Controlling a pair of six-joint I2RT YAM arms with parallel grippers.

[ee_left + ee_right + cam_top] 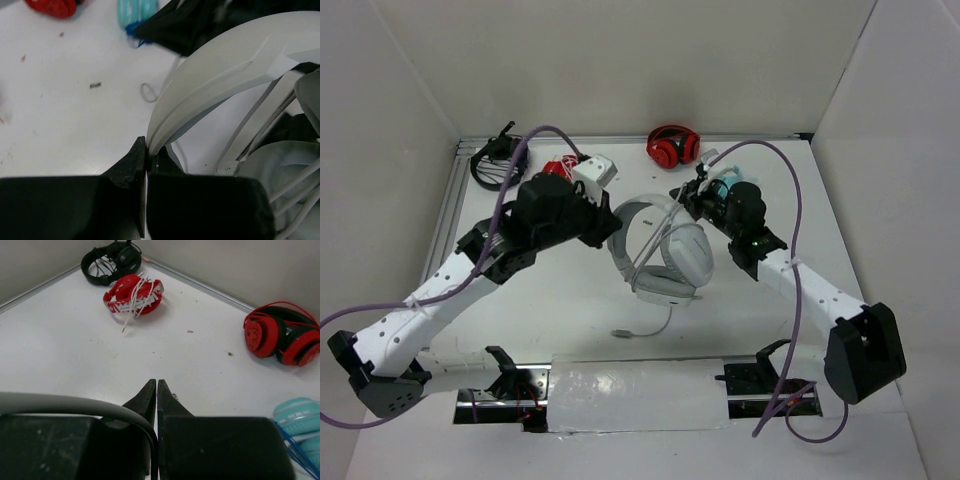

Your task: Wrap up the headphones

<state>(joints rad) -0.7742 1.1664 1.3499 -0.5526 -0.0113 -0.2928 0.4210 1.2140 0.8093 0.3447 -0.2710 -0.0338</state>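
Note:
The large white headphones [665, 255] hang in the air over the middle of the table, earcups toward the near side. Their grey cable [655, 240] runs in taut strands across the earcups, and its plug end [621, 333] lies loose near the front. My left gripper [610, 222] is shut on the rim of the headband [220, 75], its tips [146, 150] pinching the band's left end. My right gripper [678, 192] sits at the headband's far right side. Its fingertips [157, 385] stand almost together, and the cable [75, 404] curves over the left finger into the slit.
Red headphones [672, 147] lie at the back wall, and black headphones [495, 160] in the back left corner. A red pair wound with white cord [560, 168] sits behind my left gripper. Small light-blue headphones [725, 185] rest right beside my right wrist.

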